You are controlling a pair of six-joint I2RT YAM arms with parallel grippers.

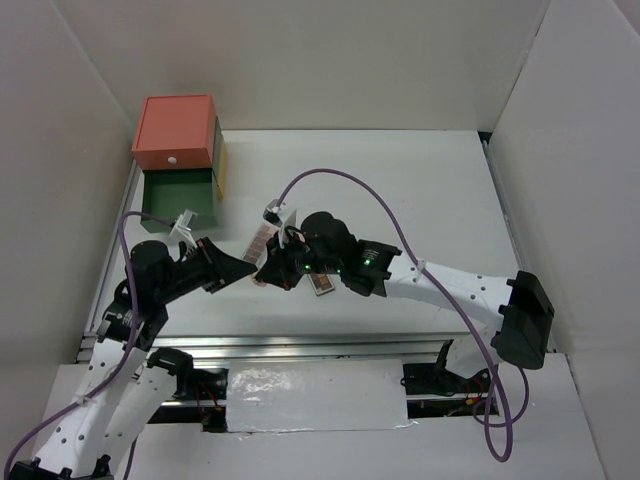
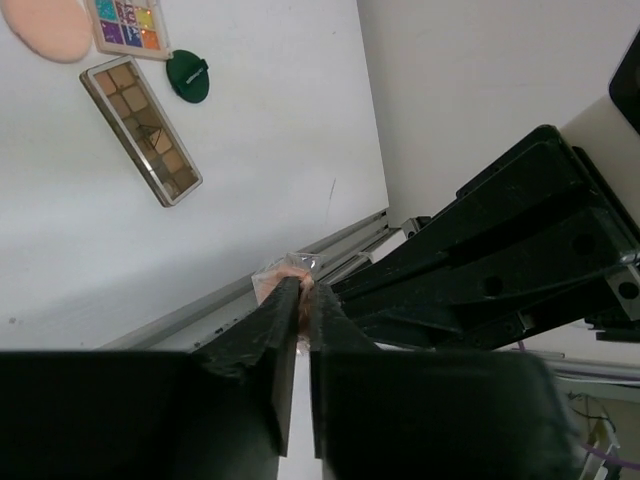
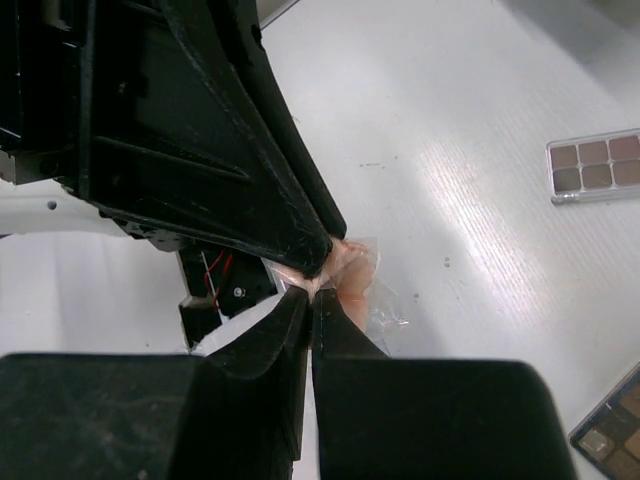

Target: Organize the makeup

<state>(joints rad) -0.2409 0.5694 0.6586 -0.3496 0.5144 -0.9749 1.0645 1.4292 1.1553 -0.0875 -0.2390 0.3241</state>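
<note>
A peach puff in clear wrapping is hanging above the tabletop, with the left pincer and the right pincer both pinching tight on it, tip to tip. A handover, I'd say; one pincer needs releasing before anything moves.

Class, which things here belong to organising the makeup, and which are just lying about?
Job: wrapped peach puff, loose puff, brown palette, multicolour palette, pinkish palette, green compact.
Lying about: drawer box (possibly storage), silvery sheet at the near edge.
</note>
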